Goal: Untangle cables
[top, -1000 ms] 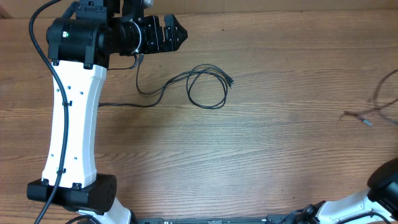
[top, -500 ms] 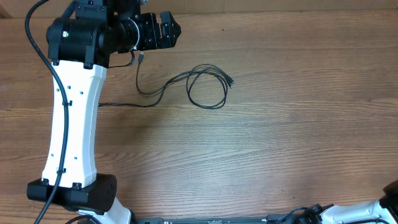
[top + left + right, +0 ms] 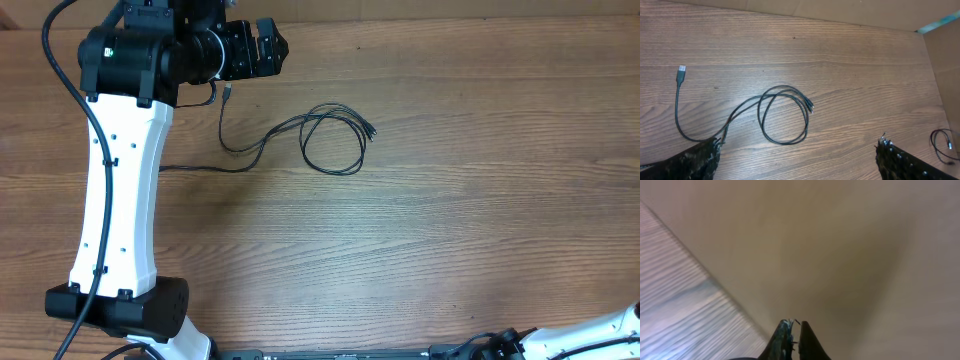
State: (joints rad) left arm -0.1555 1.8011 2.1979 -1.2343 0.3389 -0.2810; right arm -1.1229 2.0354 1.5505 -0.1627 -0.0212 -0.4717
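Observation:
One of the thin black cables (image 3: 222,120) lies on the wooden table, running from a USB plug (image 3: 681,70) through a curve into a loose loop (image 3: 785,143) that ends in small plug tips (image 3: 370,131). My left gripper (image 3: 278,50) hovers above and to the left of it, wide open and empty; its two fingertips frame the bottom corners of the left wrist view (image 3: 797,160). A second small cable (image 3: 949,145) shows at that view's right edge. My right gripper (image 3: 795,326) points at a blurred plain surface, its fingers almost touching and nothing visible between them.
The left arm's white link (image 3: 115,190) stretches down the table's left side from its base (image 3: 120,305). A brown cardboard wall (image 3: 945,65) stands at the right. Only a sliver of the right arm (image 3: 600,335) shows at the bottom right.
The left gripper has drawn back slightly to the left. The cable at the overhead view's right edge and the right arm's dark end have gone from that view.

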